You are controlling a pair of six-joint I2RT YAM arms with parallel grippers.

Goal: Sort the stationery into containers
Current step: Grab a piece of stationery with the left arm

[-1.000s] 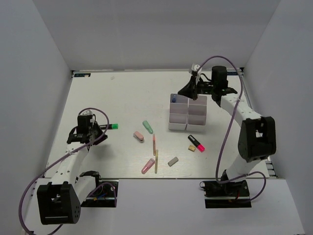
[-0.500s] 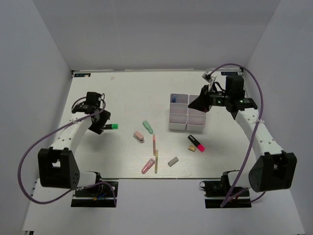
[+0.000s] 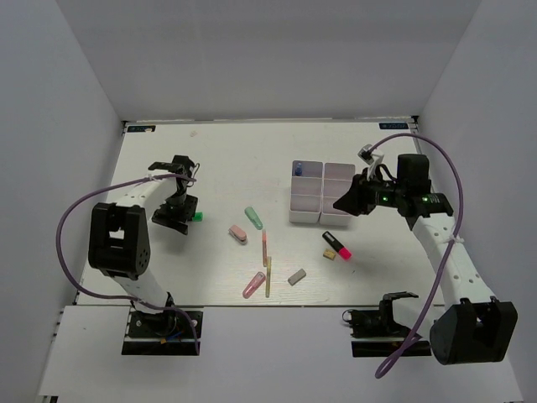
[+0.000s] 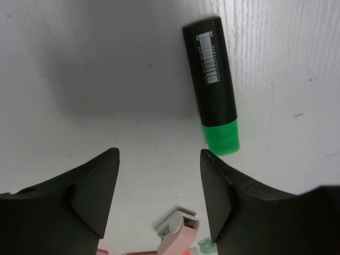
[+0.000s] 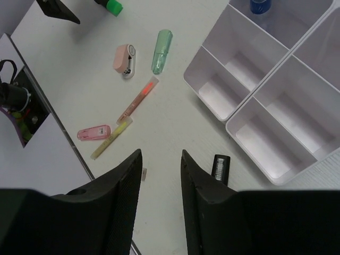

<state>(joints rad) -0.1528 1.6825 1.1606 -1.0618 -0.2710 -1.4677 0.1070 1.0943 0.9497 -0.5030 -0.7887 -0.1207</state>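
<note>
My left gripper [image 3: 174,218] [image 4: 159,180] is open and empty, low over the table just left of a black marker with a green cap [image 3: 195,216] [image 4: 212,85]. My right gripper [image 3: 342,204] [image 5: 161,156] is open and empty, above the near right corner of the white bins [image 3: 323,180] [image 5: 289,53]. A blue-capped tube [image 3: 298,170] [image 5: 260,5] stands in the far left bin. A black-pink marker [image 3: 337,245] [image 5: 220,167] and a tan eraser [image 3: 331,254] lie near the bins. A green marker [image 3: 253,218] [image 5: 161,43], a thin pink stick [image 3: 264,248] [image 5: 138,99], a yellow stick [image 3: 268,281] [image 5: 111,138] and a grey eraser [image 3: 296,276] lie mid-table.
A pink and white item [image 3: 239,233] [image 4: 178,234] [image 5: 126,60] lies near the green marker. A clear pink item [image 3: 253,285] [image 5: 94,133] lies by the yellow stick. White walls enclose the table on the left, back and right.
My left gripper has swung away from the base and come down beside the green-capped marker, which has not moved. My right gripper has drawn back from over the far bins to their near right side.
</note>
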